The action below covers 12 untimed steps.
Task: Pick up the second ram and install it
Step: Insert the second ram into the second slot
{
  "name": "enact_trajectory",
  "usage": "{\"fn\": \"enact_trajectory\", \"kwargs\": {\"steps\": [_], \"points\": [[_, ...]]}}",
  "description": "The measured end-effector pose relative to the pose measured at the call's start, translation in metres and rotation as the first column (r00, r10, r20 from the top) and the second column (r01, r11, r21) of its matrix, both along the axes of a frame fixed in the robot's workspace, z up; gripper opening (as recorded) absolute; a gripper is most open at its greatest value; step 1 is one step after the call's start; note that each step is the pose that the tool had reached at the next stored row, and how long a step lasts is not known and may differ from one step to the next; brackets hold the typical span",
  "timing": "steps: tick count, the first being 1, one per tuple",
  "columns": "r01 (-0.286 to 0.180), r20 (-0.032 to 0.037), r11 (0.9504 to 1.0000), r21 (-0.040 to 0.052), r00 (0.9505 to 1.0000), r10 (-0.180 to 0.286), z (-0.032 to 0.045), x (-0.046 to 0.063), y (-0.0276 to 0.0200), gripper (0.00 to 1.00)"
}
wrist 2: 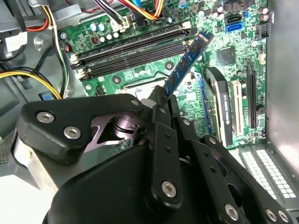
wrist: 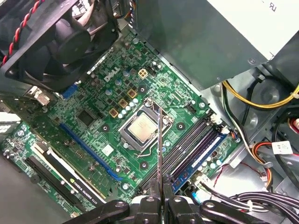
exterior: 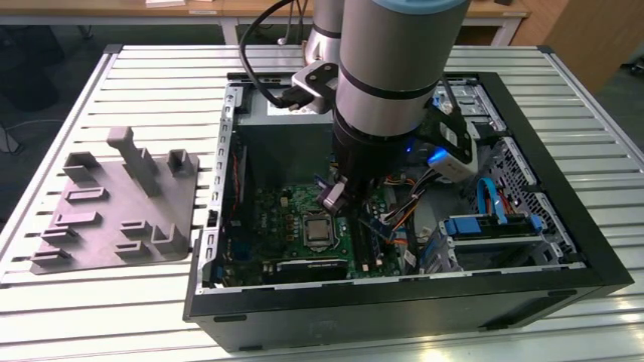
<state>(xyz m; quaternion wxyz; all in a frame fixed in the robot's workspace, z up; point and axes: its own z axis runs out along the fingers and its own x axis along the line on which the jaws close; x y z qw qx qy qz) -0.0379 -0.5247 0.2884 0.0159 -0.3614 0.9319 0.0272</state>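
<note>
My gripper (exterior: pixel 338 197) is down inside the open black computer case (exterior: pixel 563 249), over the green motherboard (exterior: pixel 282 207). It is shut on the second ram (wrist 2: pixel 188 63), a thin dark strip that sticks out beyond the fingertips at a slant. In the first wrist view the second ram (wrist: pixel 159 144) appears edge-on as a thin line rising from the gripper (wrist: pixel 159 196). It hangs above the board between the processor socket (wrist: pixel 139 128) and the long black memory slots (wrist: pixel 187 145), apart from them. In the second wrist view the gripper (wrist 2: pixel 161 95) holds the strip just short of the slots (wrist 2: pixel 135 49).
A grey moulded holder tray (exterior: pixel 121 219) lies on the slatted table to the exterior view's left of the case. Inside the case are a grey power supply (wrist: pixel 224 37), a black fan (wrist: pixel 60 37), a graphics card (wrist: pixel 60 179), bundled cables (wrist: pixel 252 154) and blue drive brackets (exterior: pixel 483 226).
</note>
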Motion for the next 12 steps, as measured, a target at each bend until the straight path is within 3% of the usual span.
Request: {"fn": "enact_trajectory", "kwargs": {"steps": [12], "points": [[0.045,0.0000,0.9990,-0.0001,0.9990,-0.045,0.0000,0.0000,0.0000,0.14]]}}
